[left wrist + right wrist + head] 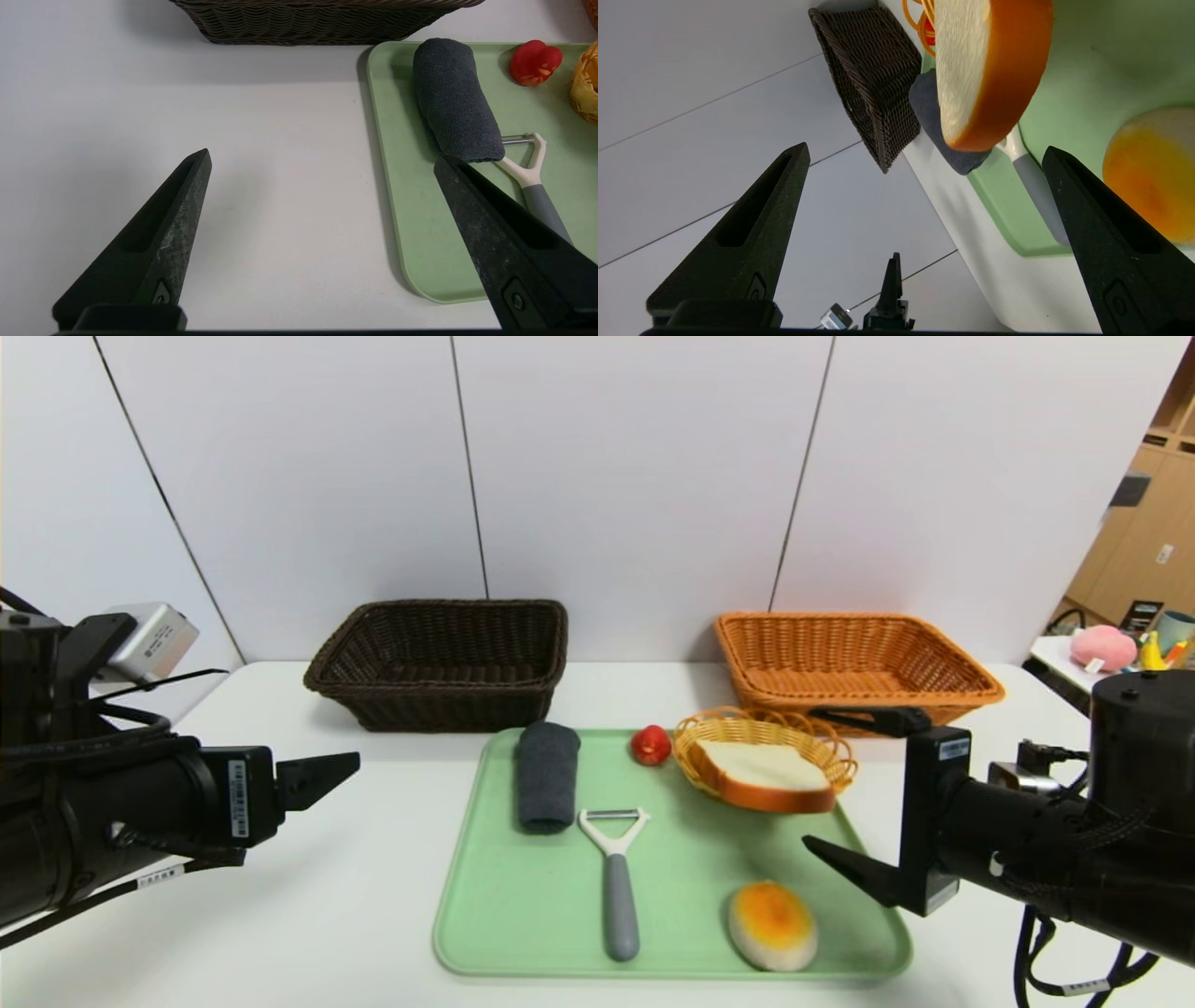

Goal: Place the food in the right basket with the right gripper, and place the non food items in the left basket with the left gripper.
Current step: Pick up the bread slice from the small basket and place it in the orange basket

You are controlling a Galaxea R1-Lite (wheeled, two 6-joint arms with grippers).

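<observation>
Both grippers wide open, nothing held, all items on tray

Green tray [523,933] sits at the table's [327,915] near edge, bare table to its left. Left gripper [322,775] hovers over that bare patch, well clear of the tray, fingers spread wide, holding nothing. Right gripper [845,793] hangs at the tray's right edge, turned on its side with one finger above the other, spread wide and empty, just beside the bread slice [766,773].

Bread slice lies in a small yellow basket [695,733] on the tray's far right corner; bun [772,924] near right corner. Rolled cloth [547,775], peeler [614,877] and red round thing [651,745] also on tray. Left basket [439,663] and right basket [854,663] stand behind the tray, apart, gap between them.

Right basket's near rim is partly hidden by the upper right finger. Left wrist view cuts off the left basket and hides part of the peeler behind a finger [504,238]. Right wrist view shows the slice's thick orange-tan crust edge-on and the left gripper far off; right basket out of that view
</observation>
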